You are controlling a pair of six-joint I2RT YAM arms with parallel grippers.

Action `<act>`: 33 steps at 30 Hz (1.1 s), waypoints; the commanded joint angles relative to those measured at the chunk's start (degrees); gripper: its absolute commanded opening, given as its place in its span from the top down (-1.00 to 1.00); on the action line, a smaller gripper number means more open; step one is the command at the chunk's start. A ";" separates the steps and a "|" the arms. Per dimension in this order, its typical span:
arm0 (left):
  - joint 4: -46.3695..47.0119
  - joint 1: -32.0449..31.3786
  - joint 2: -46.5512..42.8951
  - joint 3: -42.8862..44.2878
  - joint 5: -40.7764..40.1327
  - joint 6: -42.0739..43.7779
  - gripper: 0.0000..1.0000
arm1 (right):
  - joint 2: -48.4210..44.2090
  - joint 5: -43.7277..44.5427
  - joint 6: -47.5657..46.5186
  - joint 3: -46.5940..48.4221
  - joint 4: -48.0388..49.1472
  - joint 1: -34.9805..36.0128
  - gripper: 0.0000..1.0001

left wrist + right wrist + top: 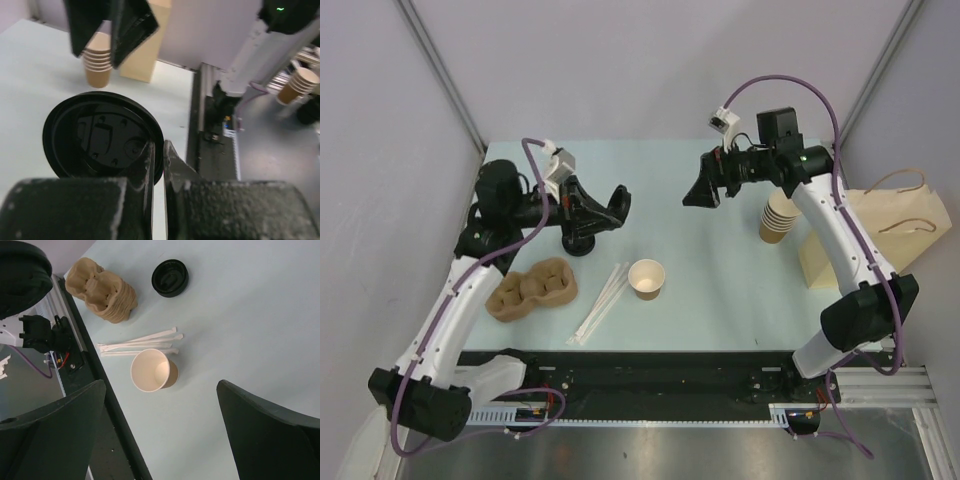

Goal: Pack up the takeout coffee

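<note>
The table (pixel 720 300) was pale blue, with one arm on each side. A tan paper bag (pixel 920 220) stood at its right edge, behind the right arm. The right gripper (pixel 703 188) hung above the far middle of the table with its jaws spread wide and nothing between them. The left gripper (pixel 158 146) hung over the left side, its fingers drawn to a thin slit. In the left wrist view its tips lay over the near rim of a lid (pixel 170 277), pinching it and holding it up. A brown pulp carrier (pixel 532 290) lay near the front left. A stack of cups (pixel 780 218) stood upright just left of the bag.

The cup (pixel 647 278) stood upright near the middle of the table, open-mouthed with its pale inside showing and no lid on it. It was just right of the straws (pixel 600 303). Another lid was black and lay flat on the table beyond the carrier, well apart from the cup. The straws were white and lay bunched between the carrier and the cup.
</note>
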 commanded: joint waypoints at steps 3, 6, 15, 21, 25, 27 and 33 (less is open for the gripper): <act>70.38 -0.14 0.02 -12.98 10.50 -62.95 0.95 | -8.40 -5.24 4.98 -3.21 7.90 -0.53 -0.99; 84.07 -0.23 1.78 -13.88 8.48 -73.85 0.96 | -11.56 -6.47 8.15 -5.68 12.91 -0.62 -0.97; 83.19 -0.31 2.83 -12.39 5.23 -79.85 1.00 | -16.76 0.98 1.92 -6.39 12.22 4.19 -0.62; 84.33 -0.31 4.41 -9.84 5.14 -80.55 1.00 | -13.77 0.57 8.20 -3.40 15.18 7.03 -0.36; 85.03 -0.31 4.42 -9.75 4.43 -80.99 1.00 | -12.01 -5.41 18.25 -4.45 22.66 6.94 -0.16; 85.04 -0.31 4.33 -9.92 4.43 -81.17 1.00 | -10.52 -6.91 21.49 -4.19 25.74 7.11 -0.09; 86.44 -0.31 4.24 -11.06 4.08 -82.05 1.00 | -8.76 -10.25 23.10 -3.66 30.67 9.66 -0.06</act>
